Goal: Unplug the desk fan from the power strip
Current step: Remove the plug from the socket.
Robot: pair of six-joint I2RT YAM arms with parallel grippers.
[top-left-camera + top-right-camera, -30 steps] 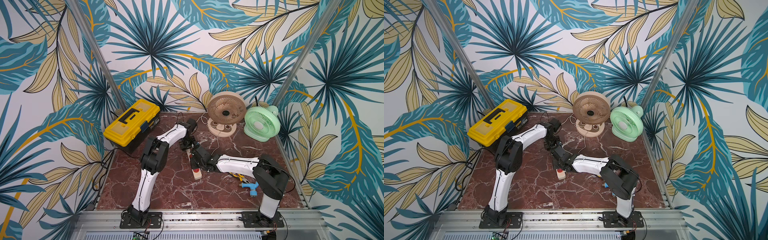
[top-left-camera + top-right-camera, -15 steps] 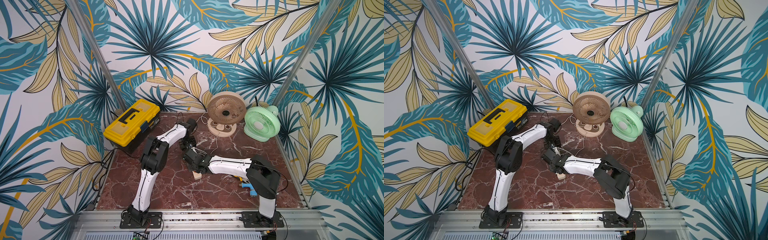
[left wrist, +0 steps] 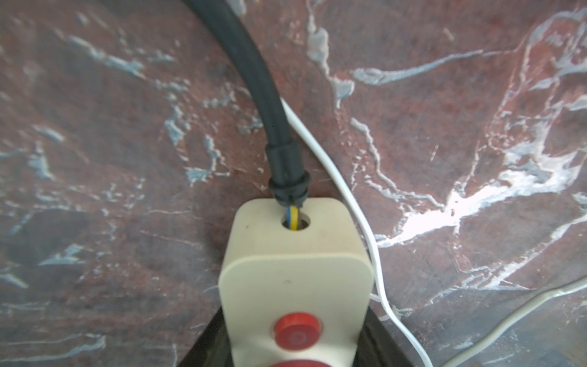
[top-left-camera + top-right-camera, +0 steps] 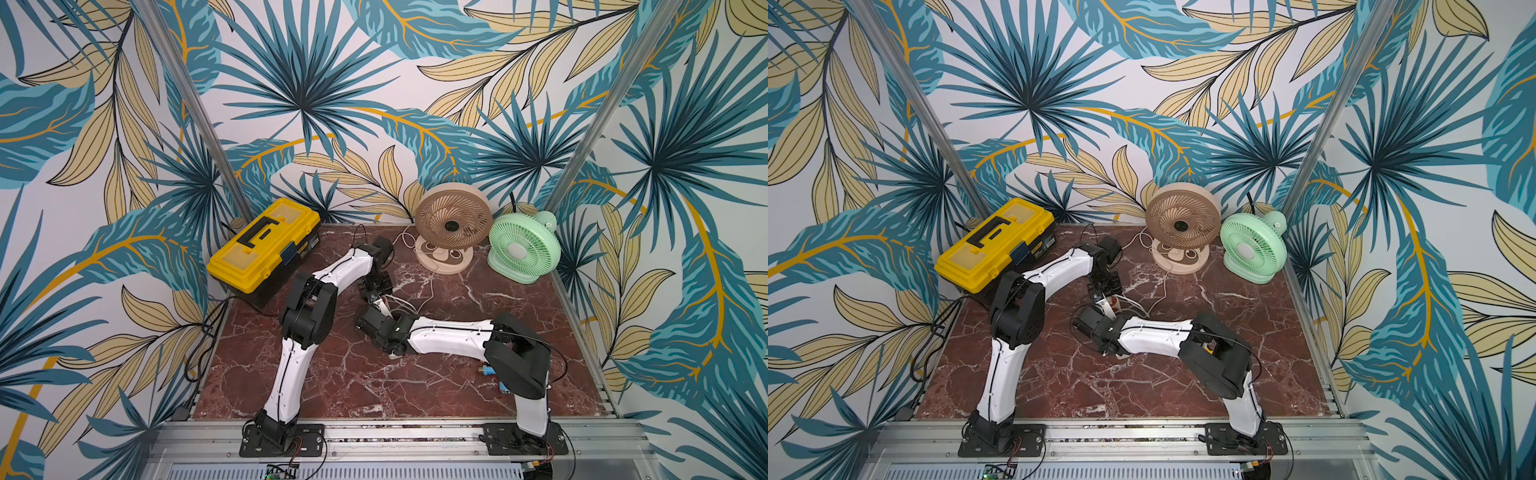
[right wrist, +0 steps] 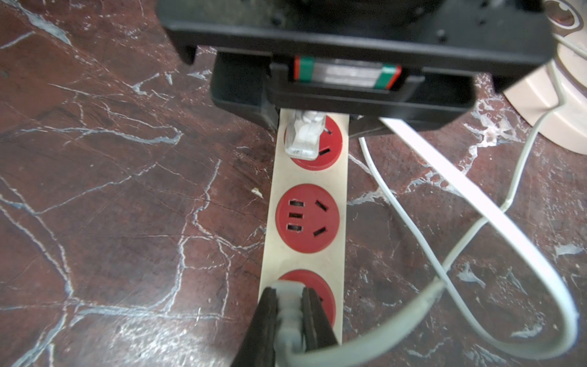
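The cream power strip (image 5: 306, 176) with red sockets lies mid-table, mostly hidden under both wrists in a top view (image 4: 392, 353). My left gripper (image 3: 293, 349) is shut on its cord end, one black finger (image 3: 206, 346) on each side, by the red button (image 3: 297, 330) and black cord (image 3: 270, 105). My right gripper (image 5: 289, 295) is shut on a grey plug (image 5: 287, 314) over the third socket; whether its pins are still in is hidden. A grey-white cord (image 5: 521, 178) runs toward the beige desk fan (image 4: 453, 226). A clear plug (image 5: 303, 136) sits in the first socket.
A green fan (image 4: 523, 245) stands beside the beige one at the back right. At the back left sits a yellow toolbox (image 4: 266, 245). A small blue object (image 4: 486, 370) lies under my right arm. Loose white cords (image 4: 432, 286) trail between the fans and the strip.
My right gripper and forearm have swung to the left over the strip, still closed on the grey plug. The left gripper and the strip have stayed where they were.
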